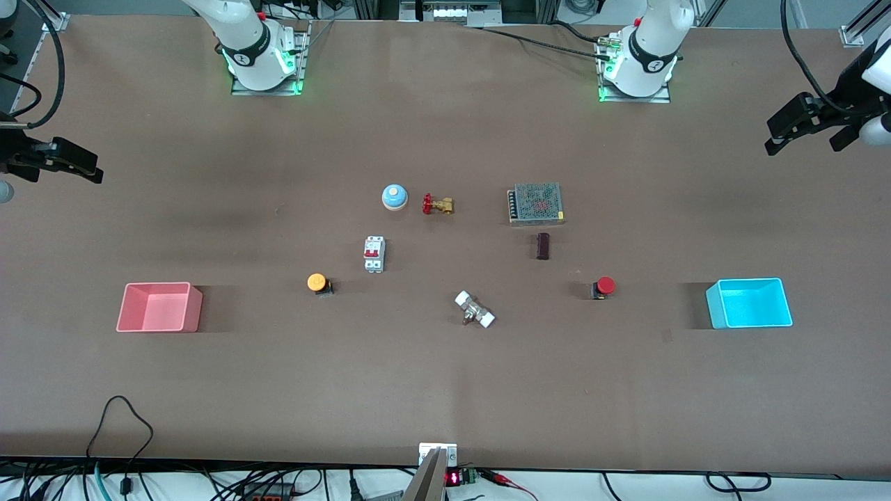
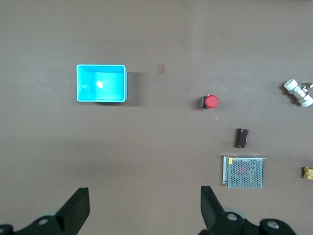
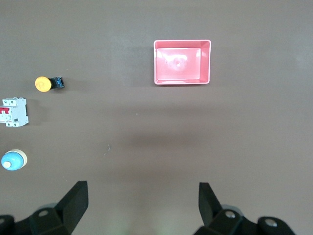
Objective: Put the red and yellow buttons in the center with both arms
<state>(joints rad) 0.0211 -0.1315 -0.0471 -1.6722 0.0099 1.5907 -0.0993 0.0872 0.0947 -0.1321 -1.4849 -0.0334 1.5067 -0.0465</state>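
Both buttons, red [image 1: 604, 286] toward the left arm's end and yellow [image 1: 318, 282] toward the right arm's, look light and rigid, best pinched by their black bodies, while left gripper [image 2: 145, 210] and right gripper [image 3: 143, 208] hover wide apart, empty.

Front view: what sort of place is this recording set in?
Most likely a robotics lab bench. Two white arms are bolted to a plain brown tabletop, small electrical parts such as a metal mesh power supply and a white circuit breaker lie spread out, and cables run along the table's edge.
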